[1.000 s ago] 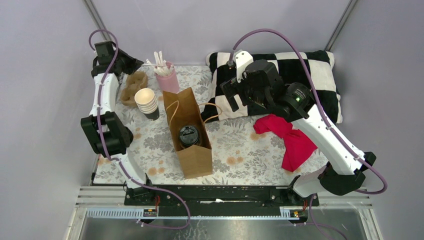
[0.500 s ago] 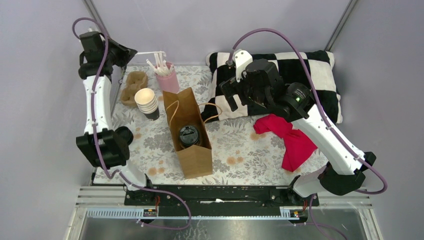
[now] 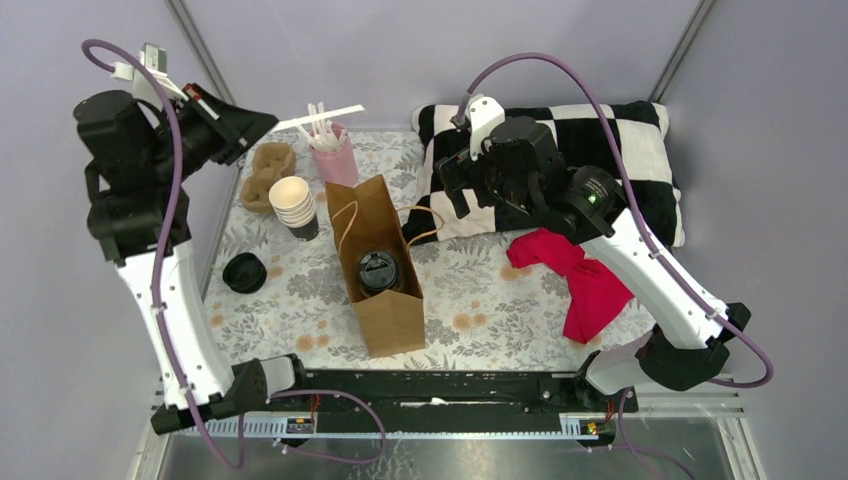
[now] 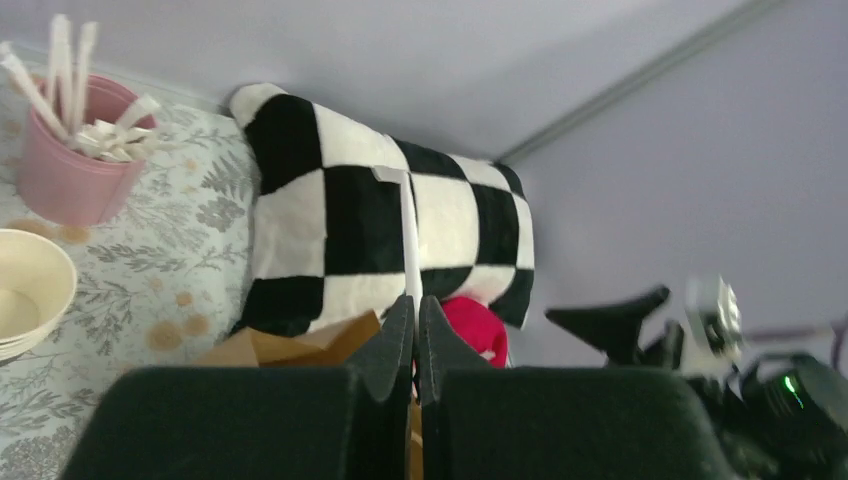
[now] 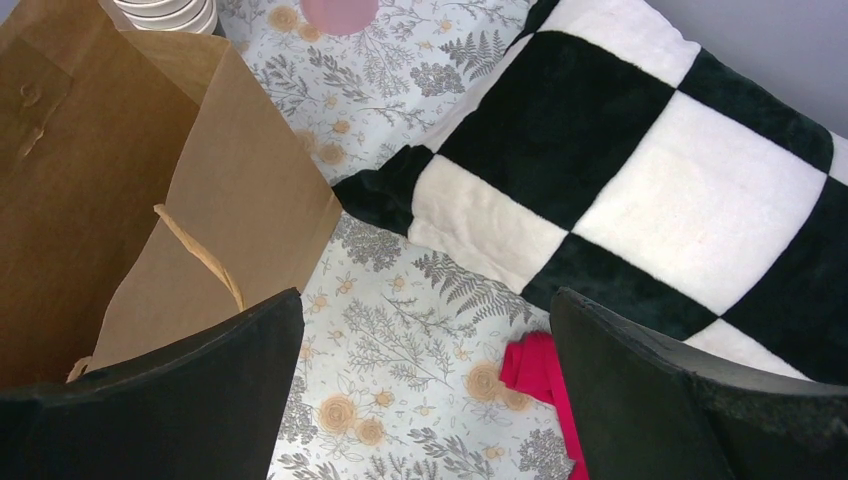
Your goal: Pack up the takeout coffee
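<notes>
Top view, counts: you have one takeout coffee point(image 3: 380, 270); one paper bag point(image 3: 390, 320); one cup stack point(image 3: 293, 205); one lid pile point(image 3: 244, 272); one cup carrier point(image 3: 265, 172); one pink cup point(image 3: 338, 160) with several straws, too bunched to count; one pillow point(image 3: 590, 140); one red cloth point(image 3: 585, 280)
Top view, coffee: small black cup with a round black sip lid; it stands upright inside the open paper bag, near the middle of the table point(image 3: 470, 290); you see only its lid from above
Top view, left tool: your left gripper point(image 3: 262, 124) is raised over the far-left corner; its fingers are pinched on one white straw point(image 3: 320, 115), which sticks out above the pink cup
Top view, right tool: your right gripper point(image 3: 457, 190) hangs at the pillow's near-left corner, just right of the bag; fingers spread wide, nothing between them

Left wrist, counts: one held straw point(image 4: 408, 230); one pink cup point(image 4: 70, 150) with several more straws; one pillow point(image 4: 330, 200); one cup stack point(image 4: 30, 290)
Left wrist, tool: left gripper point(image 4: 415, 300) is pressed tight on the straw, which runs straight away from the tips

Right wrist, counts: one paper bag point(image 5: 150, 200); one pillow point(image 5: 620, 150); one red cloth point(image 5: 540, 370)
Right wrist, tool: right gripper point(image 5: 425, 300) stands wide apart over bare table, between bag and pillow
</notes>
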Available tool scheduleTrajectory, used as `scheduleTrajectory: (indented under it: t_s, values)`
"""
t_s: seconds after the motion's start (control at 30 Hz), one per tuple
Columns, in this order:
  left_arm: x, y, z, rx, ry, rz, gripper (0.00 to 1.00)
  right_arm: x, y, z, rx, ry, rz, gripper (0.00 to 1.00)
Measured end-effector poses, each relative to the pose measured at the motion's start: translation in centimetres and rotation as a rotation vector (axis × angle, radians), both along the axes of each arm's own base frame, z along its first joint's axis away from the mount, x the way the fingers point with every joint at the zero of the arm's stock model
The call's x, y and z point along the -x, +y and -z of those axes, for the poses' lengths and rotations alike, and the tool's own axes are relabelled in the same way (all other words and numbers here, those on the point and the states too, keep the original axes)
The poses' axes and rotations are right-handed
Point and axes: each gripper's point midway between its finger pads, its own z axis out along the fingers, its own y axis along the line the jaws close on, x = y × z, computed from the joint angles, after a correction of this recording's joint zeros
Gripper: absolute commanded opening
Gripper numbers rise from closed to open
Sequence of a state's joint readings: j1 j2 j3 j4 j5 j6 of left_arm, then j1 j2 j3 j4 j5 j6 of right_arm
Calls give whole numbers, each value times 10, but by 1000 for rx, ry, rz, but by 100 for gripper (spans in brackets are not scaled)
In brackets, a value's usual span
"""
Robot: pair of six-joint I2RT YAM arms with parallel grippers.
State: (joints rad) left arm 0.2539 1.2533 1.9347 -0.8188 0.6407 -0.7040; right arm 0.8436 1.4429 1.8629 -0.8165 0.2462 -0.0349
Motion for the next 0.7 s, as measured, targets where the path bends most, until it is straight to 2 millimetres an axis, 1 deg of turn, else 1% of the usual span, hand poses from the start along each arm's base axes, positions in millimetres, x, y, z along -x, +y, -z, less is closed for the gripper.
scheduleTrajectory:
  t_s: [0.1,0.17,0.2,0.23,0.33,0.43,0.5,0.57,0.63,0.7]
  values:
    - [40,-21,-13,-45,-14,104,0,0,0,0,-5,3,4,100]
    - [62,-30,-24,-107,-44,151,0,0,1,1,-12,6,7,100]
    - [70,-34,-26,-126,-55,166,0,-1,2,2,-18,8,9,100]
    - [81,-40,-24,-142,-59,190,0,-1,3,4,-23,14,13,100]
    - [114,-55,-10,-162,-28,256,0,1,2,16,-19,43,23,100]
    - [140,-61,9,-173,12,276,0,4,0,24,-21,64,33,100]
    - [153,-64,20,-178,35,287,0,7,-2,23,-31,67,39,100]
    - [162,-64,28,-190,54,287,0,10,-6,18,-51,62,44,100]
    - [164,-61,34,-207,69,267,0,14,-9,11,-75,55,49,100]
    - [162,-56,37,-223,81,238,0,19,-14,4,-102,49,55,100]
